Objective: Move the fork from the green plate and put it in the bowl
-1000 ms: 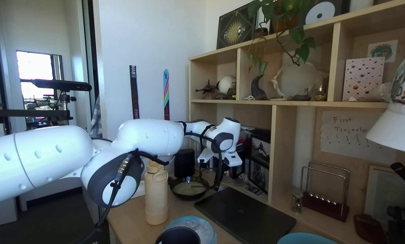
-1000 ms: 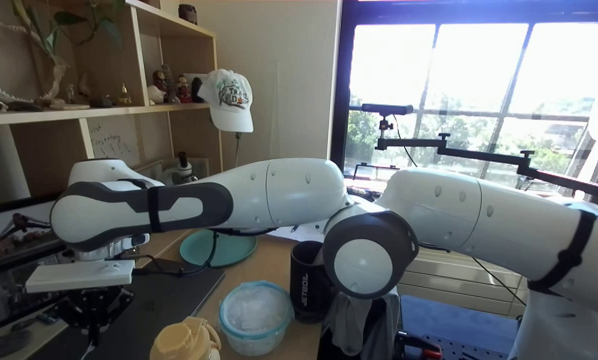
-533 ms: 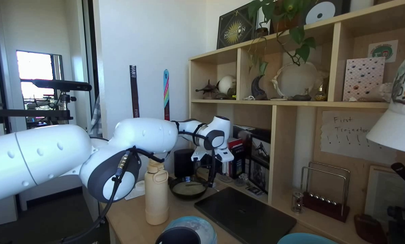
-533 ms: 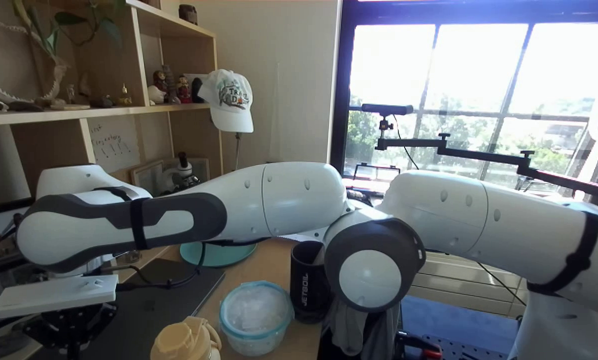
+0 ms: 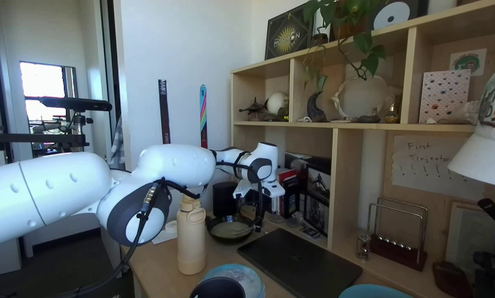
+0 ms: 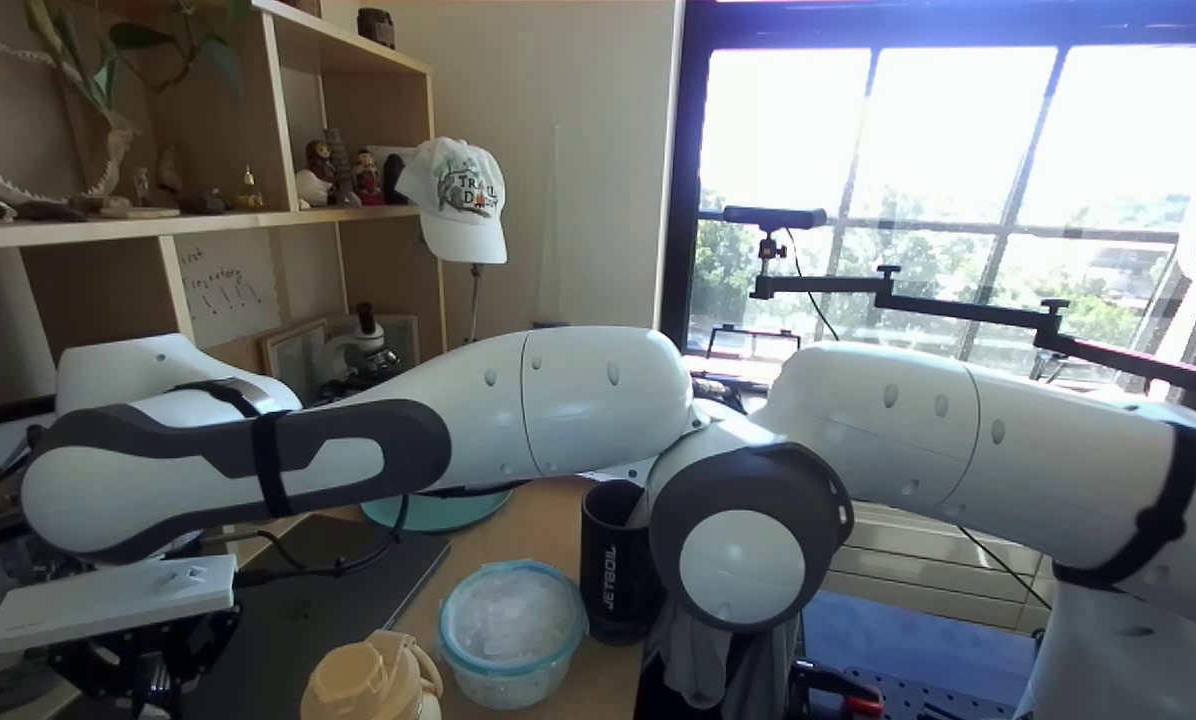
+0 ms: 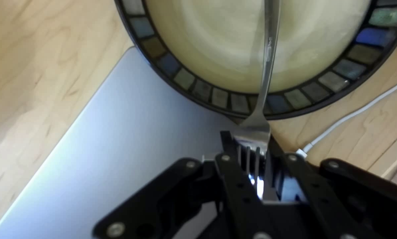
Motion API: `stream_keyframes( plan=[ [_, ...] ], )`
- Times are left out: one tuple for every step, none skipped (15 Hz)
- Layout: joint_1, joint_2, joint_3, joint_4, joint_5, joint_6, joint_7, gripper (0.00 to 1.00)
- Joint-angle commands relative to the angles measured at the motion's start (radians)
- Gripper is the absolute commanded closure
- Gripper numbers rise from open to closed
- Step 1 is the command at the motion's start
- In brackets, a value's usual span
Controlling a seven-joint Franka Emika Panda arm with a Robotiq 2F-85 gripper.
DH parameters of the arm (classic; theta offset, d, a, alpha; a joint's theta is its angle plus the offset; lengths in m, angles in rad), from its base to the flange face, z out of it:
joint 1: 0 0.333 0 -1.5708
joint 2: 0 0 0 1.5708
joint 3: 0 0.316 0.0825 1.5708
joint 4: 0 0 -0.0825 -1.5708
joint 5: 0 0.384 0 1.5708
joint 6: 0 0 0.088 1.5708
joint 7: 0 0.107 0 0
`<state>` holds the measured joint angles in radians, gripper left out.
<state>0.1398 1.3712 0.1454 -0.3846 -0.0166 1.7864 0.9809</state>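
Fork (image 7: 267,66) and mosaic-rimmed bowl (image 7: 219,98) overlap in the wrist view: the handle lies across the pale inside, the neck crosses the dark rim, and the head with its tines is outside. Whether the metal rests on the rim, I cannot tell. The Robotiq gripper (image 7: 251,142) has its jaws a little apart, one on either side of the fork's head; whether they touch its edges is unclear. In an exterior view the bowl stands toward the far edge of the wooden table (image 5: 160,265), past a corner of the closed laptop (image 5: 301,269). A cream water bottle (image 5: 191,240) stands upright between laptop and outer edge. The green plate (image 6: 453,513) lies near the edge along the bookshelf (image 5: 344,186), well apart from the bowl. A Jetboil cup (image 6: 613,570) stands by the outer edge, just beside a lidded container (image 6: 511,625).
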Motion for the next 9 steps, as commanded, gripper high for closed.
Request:
stream_keyframes(
  plan=[
    [0.010,-0.001,-0.017,-0.003,-0.018,-0.003,0.005,0.41],
    [0.009,0.000,-0.018,-0.002,-0.017,-0.003,0.005,0.34],
    [0.009,0.001,-0.021,-0.001,-0.017,0.000,0.006,0.26],
    [0.007,0.001,-0.022,-0.002,-0.015,-0.001,0.007,0.19],
    [0.005,0.001,-0.023,-0.002,-0.014,0.002,0.010,0.12],
    [0.003,0.001,-0.024,-0.002,-0.012,0.005,0.014,0.04],
    [-0.002,0.002,-0.024,-0.001,-0.010,0.013,0.016,0.00],
    [-0.005,0.003,-0.026,-0.001,-0.013,0.020,0.012,0.00],
    [-0.009,0.004,-0.028,-0.002,-0.014,0.027,0.008,0.00]
  ],
)
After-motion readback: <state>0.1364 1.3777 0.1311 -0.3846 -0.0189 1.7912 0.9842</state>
